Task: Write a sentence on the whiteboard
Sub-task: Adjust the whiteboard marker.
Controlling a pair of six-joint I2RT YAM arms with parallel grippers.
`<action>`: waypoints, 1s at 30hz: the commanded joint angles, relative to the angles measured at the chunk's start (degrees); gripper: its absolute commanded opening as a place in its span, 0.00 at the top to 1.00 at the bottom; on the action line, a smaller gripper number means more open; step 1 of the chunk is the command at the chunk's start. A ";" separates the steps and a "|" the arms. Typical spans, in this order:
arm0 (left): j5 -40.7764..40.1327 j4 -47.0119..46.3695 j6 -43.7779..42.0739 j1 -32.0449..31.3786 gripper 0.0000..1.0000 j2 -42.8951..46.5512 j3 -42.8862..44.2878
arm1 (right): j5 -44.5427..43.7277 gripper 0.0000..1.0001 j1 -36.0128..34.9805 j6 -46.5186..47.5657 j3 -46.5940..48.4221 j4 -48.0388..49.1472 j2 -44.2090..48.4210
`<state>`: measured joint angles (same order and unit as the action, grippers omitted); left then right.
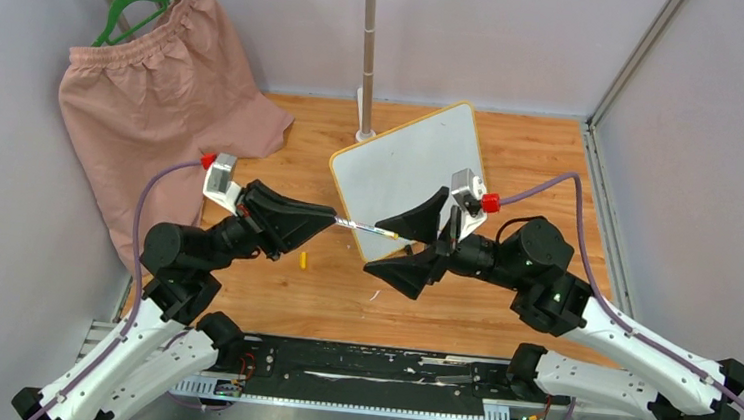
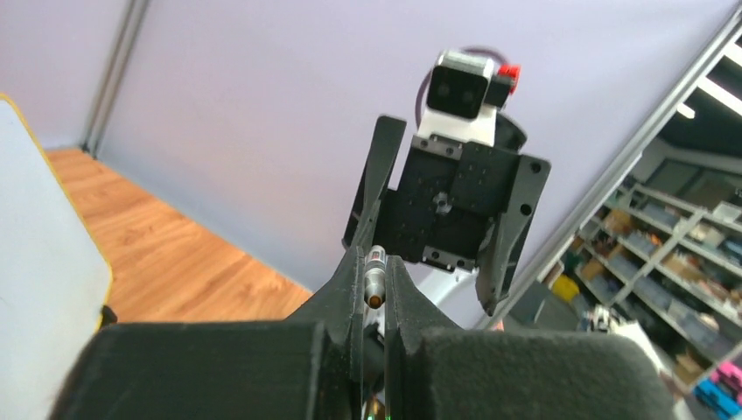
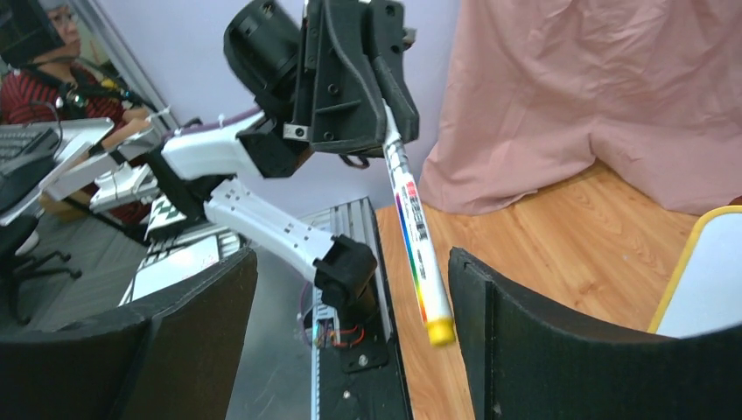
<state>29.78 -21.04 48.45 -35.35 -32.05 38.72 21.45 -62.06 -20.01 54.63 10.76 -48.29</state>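
Observation:
The whiteboard [image 1: 414, 165] with its yellow-orange frame lies tilted on the wooden table; its face looks blank and no sentence shows. My left gripper [image 1: 330, 218] is shut on a white marker [image 1: 366, 229] that points at my right gripper [image 1: 403, 245]. The right gripper is open, its fingers on either side of the marker's yellow end [image 3: 440, 331] without touching it. In the left wrist view the marker [image 2: 374, 282] is clamped between the fingers, a tapered orange-tipped end facing the camera. A small yellow cap [image 1: 304, 260] lies on the table.
A pink garment [image 1: 157, 83] hangs on a green hanger [image 1: 133, 6] at the back left. A metal pole [image 1: 369, 49] stands behind the board. Pale lavender walls enclose the table. The whiteboard's edge shows in the left wrist view [image 2: 52, 254] and the right wrist view [image 3: 709, 271].

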 commanded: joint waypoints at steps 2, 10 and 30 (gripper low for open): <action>-10.23 -12.49 7.31 -0.08 1.00 2.31 -3.55 | -7.35 0.17 -0.78 -3.66 -2.67 12.41 0.20; -9.93 -14.91 8.66 -0.15 1.00 2.73 -3.63 | -7.16 0.26 -0.76 -7.15 0.65 20.13 -5.87; -16.33 -14.91 12.37 -0.18 1.00 5.16 -5.86 | -7.86 0.47 -0.79 -13.03 5.06 30.96 -14.26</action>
<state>15.31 -34.20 60.16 -35.35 -27.35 33.21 14.33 -62.13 -31.90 56.97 38.06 -62.15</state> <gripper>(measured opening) 0.068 0.563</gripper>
